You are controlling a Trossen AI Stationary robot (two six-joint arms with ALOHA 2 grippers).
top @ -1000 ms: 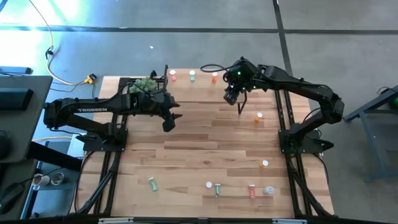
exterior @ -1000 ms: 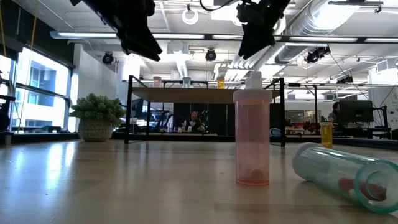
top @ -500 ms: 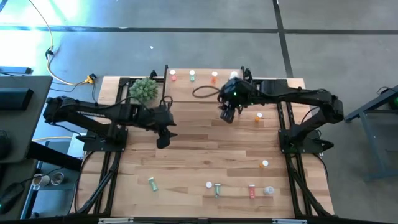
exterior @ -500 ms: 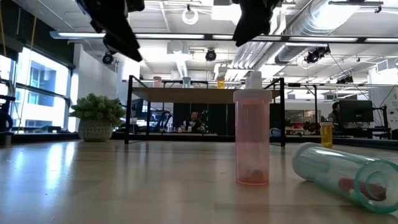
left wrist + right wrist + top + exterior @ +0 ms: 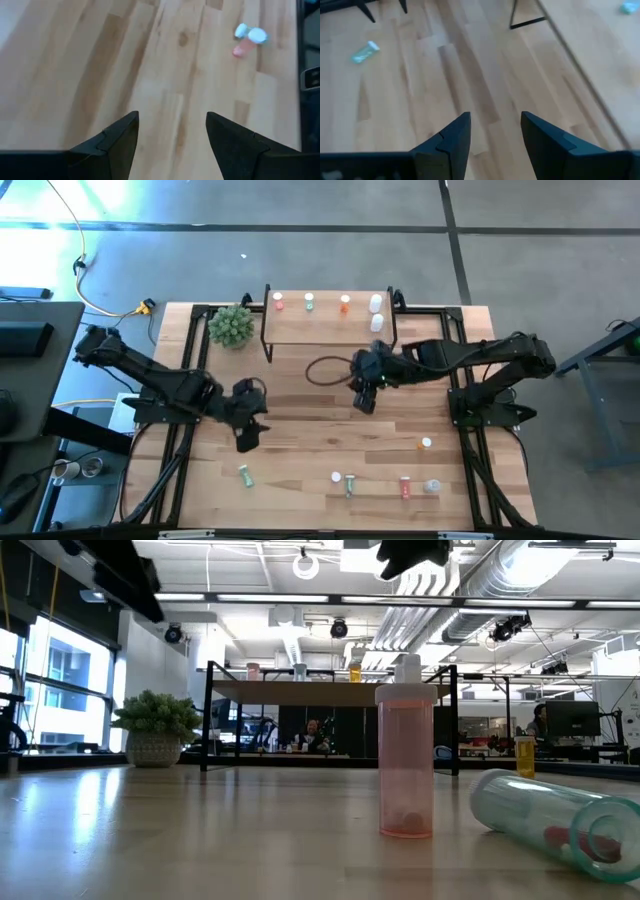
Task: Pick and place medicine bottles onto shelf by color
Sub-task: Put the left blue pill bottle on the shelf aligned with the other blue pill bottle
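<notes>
Only the high view showed the shelf (image 5: 325, 328) top: five bottles. Left gripper (image 5: 247, 438) and right gripper (image 5: 364, 398) were both spread, empty; potted plant (image 5: 231, 324) beside the shelf.

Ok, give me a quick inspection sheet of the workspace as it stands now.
Surface: wooden slatted table, dry.
Job's things: shelf carries five bottles, among them an orange bottle; six loose near the front, including a green bottle lying down.
Clutter: potted plant.
Grippers: left gripper open, empty; right gripper open, empty.
Cables: black loop by the shelf; yellow cable on the floor.
Surroundings: open workshop, a person seated far behind.
</notes>
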